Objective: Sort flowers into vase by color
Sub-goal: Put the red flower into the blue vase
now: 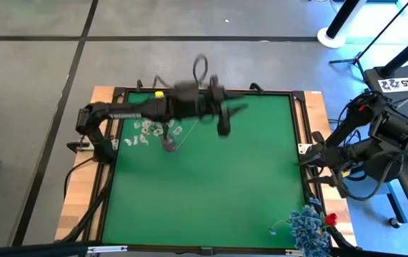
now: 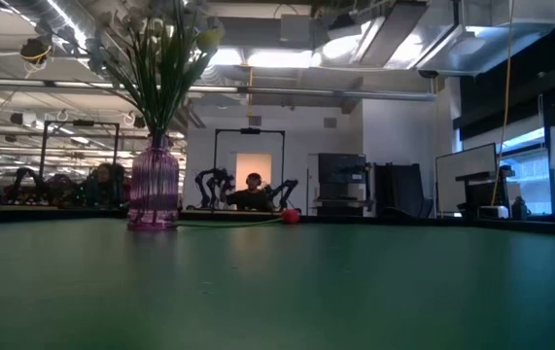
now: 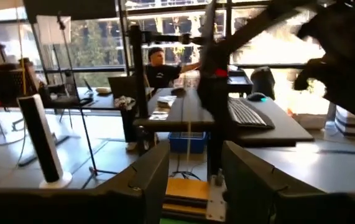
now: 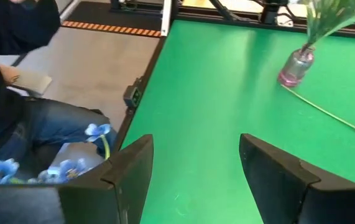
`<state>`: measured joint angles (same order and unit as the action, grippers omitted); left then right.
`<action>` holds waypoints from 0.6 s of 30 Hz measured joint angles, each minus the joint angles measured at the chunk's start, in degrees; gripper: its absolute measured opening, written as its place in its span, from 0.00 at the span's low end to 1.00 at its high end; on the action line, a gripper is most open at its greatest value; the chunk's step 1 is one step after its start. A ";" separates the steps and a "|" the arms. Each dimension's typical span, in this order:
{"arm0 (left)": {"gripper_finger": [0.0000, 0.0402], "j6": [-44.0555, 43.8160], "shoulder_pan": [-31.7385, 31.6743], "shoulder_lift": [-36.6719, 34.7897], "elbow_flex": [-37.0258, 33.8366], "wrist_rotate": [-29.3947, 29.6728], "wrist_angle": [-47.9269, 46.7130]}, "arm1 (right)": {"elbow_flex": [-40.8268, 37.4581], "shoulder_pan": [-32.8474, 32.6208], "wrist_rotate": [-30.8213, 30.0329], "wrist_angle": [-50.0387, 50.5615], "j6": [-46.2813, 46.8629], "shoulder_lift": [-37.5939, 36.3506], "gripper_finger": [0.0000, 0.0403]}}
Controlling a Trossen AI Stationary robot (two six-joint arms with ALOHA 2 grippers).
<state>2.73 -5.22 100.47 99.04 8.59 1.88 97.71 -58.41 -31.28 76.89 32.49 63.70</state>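
A purple glass vase stands on the green mat near the far left, also seen in the high view and the right wrist view; it holds green stems with small white blossoms. A red tulip lies on the mat beside it, with its long stem flat on the mat and pointing toward the vase's foot. A bunch of blue blossoms with a red bloom sits off the near right corner. My left gripper hovers open and blurred above the far middle. My right gripper waits open at the right edge.
A person in jeans sits beside the table edge with blue flowers in front. Wooden table borders and cables run along the left and right sides of the mat. Other robot stations and a person show in the room behind.
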 joint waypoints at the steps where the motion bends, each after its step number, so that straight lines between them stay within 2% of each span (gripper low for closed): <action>1: 0.36 -0.93 -2.47 0.00 1.11 -2.25 -1.13 | 0.00 0.45 -0.01 -0.01 0.02 0.32 0.59; 6: 0.36 -7.32 -17.65 0.14 2.31 -13.91 -2.35 | 0.00 1.14 -0.42 -0.02 0.00 1.57 0.59; 13: 0.36 -13.35 -36.01 3.45 -4.41 -19.58 -2.62 | 0.00 1.11 -5.15 -0.05 0.09 4.13 0.59; 18: 0.36 -14.45 -41.30 4.33 -15.62 -21.41 0.87 | 0.00 1.11 -5.73 -0.08 0.28 6.16 0.59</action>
<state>-11.72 -46.52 104.79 83.43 -12.81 2.75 97.71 -57.30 -37.00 76.82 32.77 69.86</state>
